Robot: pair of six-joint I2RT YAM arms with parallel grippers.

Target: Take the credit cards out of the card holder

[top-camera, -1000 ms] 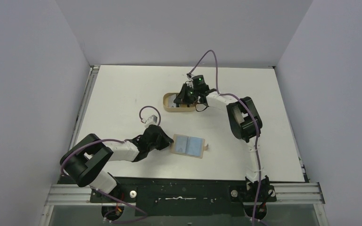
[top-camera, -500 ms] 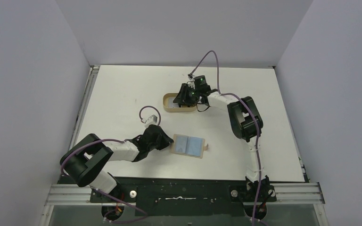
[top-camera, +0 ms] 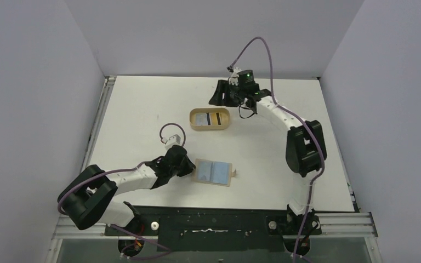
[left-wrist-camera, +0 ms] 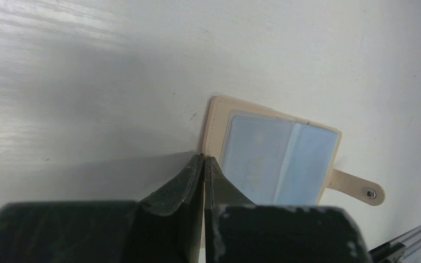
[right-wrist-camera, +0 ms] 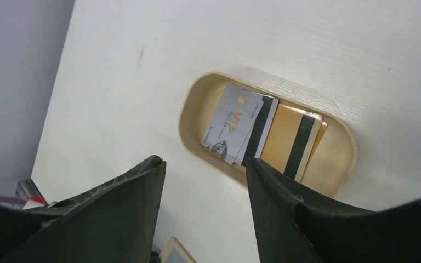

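reading the top view as a clock with the arm bases at 6, the left gripper (top-camera: 191,167) lies low over the white table (top-camera: 142,109) at about 7 o'clock and points toward 3. in its wrist view the two black, scuffed fingers (left-wrist-camera: 189,181) are pressed flat together with no gap. their tips sit at the 9 o'clock border of the card holder (top-camera: 215,173); whether they bear down on that border i cannot tell.

the card holder lies open and flat near the table's 6 o'clock edge. it is a tan, stitched, leather-like rectangle. inside it are two glossy clear sleeves (left-wrist-camera: 257,159) that read pale blue, split by a centre fold. i cannot tell if a card lies inside them. a small rounded tab (left-wrist-camera: 357,187) with a metal snap sticks out from the holder's 3 o'clock edge.

toward 12, well apart from the holder, stands an oval tan tray (top-camera: 210,130) with a smooth raised rim. credit cards lie overlapping in it. a pale blue-grey card (right-wrist-camera: 231,121) printed "vip" is on the 9 o'clock side, with a black stripe showing just beside its edge. a gold card (right-wrist-camera: 279,139) crossed by a dark stripe is on the 3 o'clock side.

the right gripper (right-wrist-camera: 204,163) hangs just past the tray's 12 o'clock rim. its two dark wedge-shaped fingers (right-wrist-camera: 137,208) are spread wide with nothing between them, apart from the tray and the cards.
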